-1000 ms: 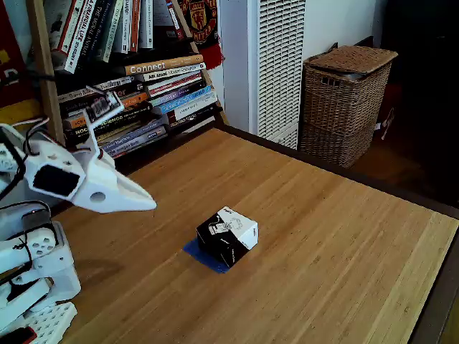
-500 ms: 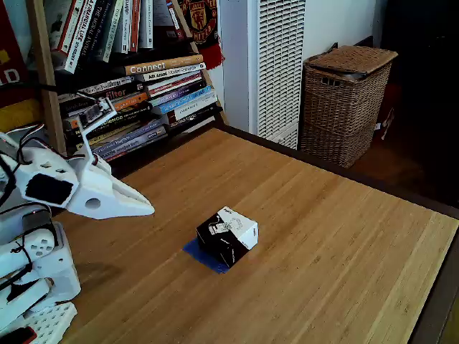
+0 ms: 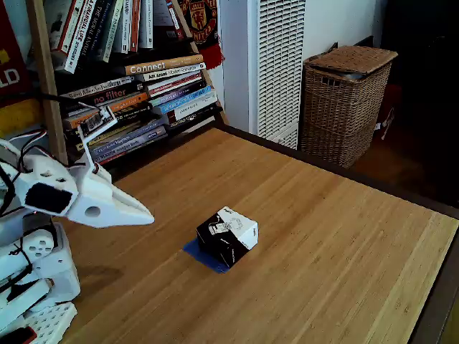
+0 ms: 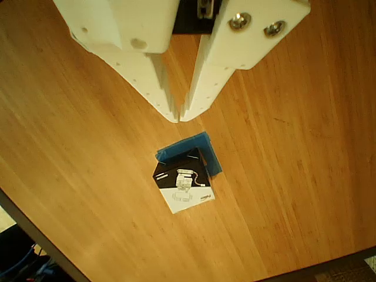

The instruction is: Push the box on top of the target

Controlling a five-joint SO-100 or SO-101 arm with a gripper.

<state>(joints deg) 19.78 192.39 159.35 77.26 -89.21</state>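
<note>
the box (image 3: 227, 236) sits on the wooden table (image 3: 323, 236), covering most of the blue tape square (image 3: 197, 254), whose corner shows at the near-left side in the fixed view. the white gripper (image 3: 147, 213) hangs above the table left of the box, apart from it, fingers nearly together (image 4: 178, 117). a wicker basket (image 3: 346, 100) and stacked books (image 3: 143, 100) stand beyond the table
</note>
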